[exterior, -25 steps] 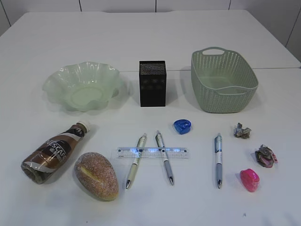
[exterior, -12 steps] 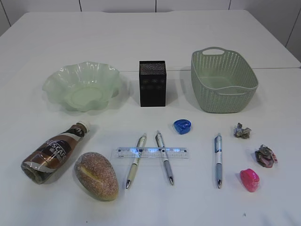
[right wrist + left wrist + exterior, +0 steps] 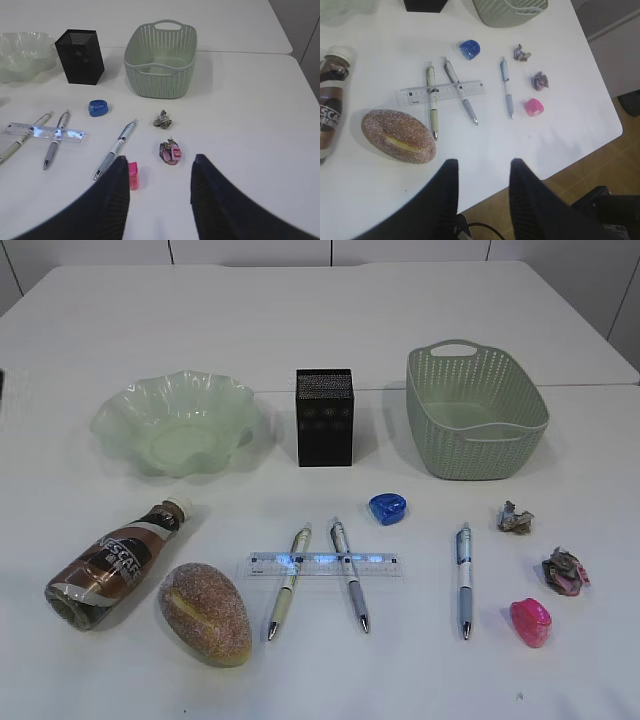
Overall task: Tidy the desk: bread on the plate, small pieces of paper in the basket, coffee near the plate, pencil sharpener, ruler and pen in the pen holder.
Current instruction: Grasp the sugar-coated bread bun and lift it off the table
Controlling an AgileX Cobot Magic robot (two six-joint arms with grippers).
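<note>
Since nothing on the counter [image 3: 320, 330] has shifted over the last second, I judge the tidying has not begun. My left hand [image 3: 482, 175] hangs part open and empty, the bread [image 3: 398, 136] just ahead to its left. My right hand [image 3: 159, 172] hangs empty too, jaws apart, a crumpled paper scrap [image 3: 170, 152] just ahead and the basket [image 3: 161, 60] farther ahead. Beyond the left hand, the ruler [image 3: 323, 564] lies across two pens, well short of the pen holder [image 3: 324, 417].
</note>
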